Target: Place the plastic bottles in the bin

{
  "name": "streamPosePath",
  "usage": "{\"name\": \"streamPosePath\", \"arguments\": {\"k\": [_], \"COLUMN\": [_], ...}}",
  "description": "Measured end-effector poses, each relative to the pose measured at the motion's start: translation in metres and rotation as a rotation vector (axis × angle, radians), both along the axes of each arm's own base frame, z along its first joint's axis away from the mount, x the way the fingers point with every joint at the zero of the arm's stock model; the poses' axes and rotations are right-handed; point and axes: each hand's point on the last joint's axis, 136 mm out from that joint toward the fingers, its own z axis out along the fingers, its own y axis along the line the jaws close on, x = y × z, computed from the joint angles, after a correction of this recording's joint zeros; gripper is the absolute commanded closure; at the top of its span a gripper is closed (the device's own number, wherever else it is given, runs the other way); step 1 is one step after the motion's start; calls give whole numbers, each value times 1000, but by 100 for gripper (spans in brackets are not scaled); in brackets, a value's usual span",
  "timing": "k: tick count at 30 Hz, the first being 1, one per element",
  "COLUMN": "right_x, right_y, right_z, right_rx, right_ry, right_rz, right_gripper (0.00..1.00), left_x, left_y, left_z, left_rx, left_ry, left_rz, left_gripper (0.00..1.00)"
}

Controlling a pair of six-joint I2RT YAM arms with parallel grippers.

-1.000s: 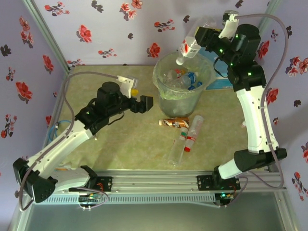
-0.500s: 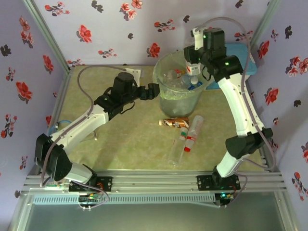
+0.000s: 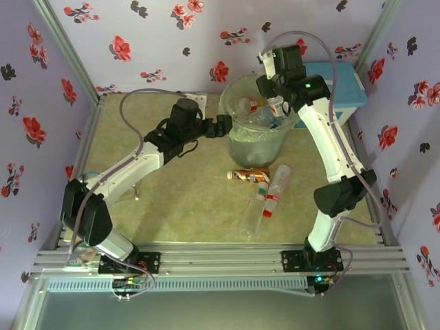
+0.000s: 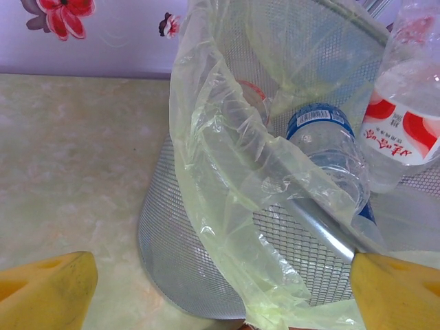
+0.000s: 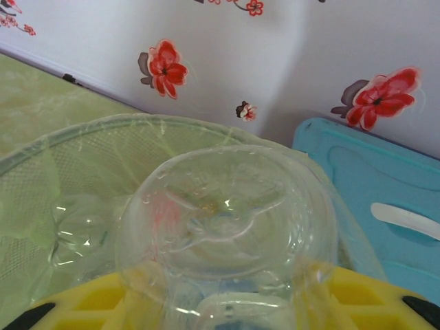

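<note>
Flowery wallpaper on every side, pale green tabletop (image 3: 172, 206) underneath. The right gripper (image 3: 275, 95) is clamped on a clear bottle (image 5: 227, 213) with a red-and-white label. It's holding it right over the mouth of the bin (image 3: 256, 146), base toward the wrist. The left gripper (image 4: 223, 292) is spread wide with nothing in it, just beside the bin's mesh wall.

If it were me, I'd get the bottle properly inside the rim before letting go. The bag liner (image 4: 206, 172) is floppy at the edge. There's also a blue-label bottle (image 4: 323, 137) and others piled inside, so a high drop could bounce out.

A brown-orange bottle (image 3: 247, 175) and two clear ones (image 3: 278, 182) lie on the table near the bin.
</note>
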Motion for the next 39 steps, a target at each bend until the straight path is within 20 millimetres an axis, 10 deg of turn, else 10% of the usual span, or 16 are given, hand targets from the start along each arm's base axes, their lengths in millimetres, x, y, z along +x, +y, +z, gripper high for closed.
{"name": "streamPosePath", "arguments": {"k": [17, 26, 39], "right_x": [2, 0, 9], "right_y": [12, 14, 31], "right_z": [-35, 9, -24], "right_rx": [-45, 29, 88], "right_ry": [139, 45, 123], "right_rz": [29, 25, 82], "right_gripper": [15, 31, 43], "left_x": [7, 7, 8], "left_y": [0, 0, 1], "left_z": [-1, -1, -1], "left_rx": [1, 0, 1], "left_ry": [1, 1, 1], "left_rz": [14, 14, 17], "left_gripper": [6, 6, 6]}}
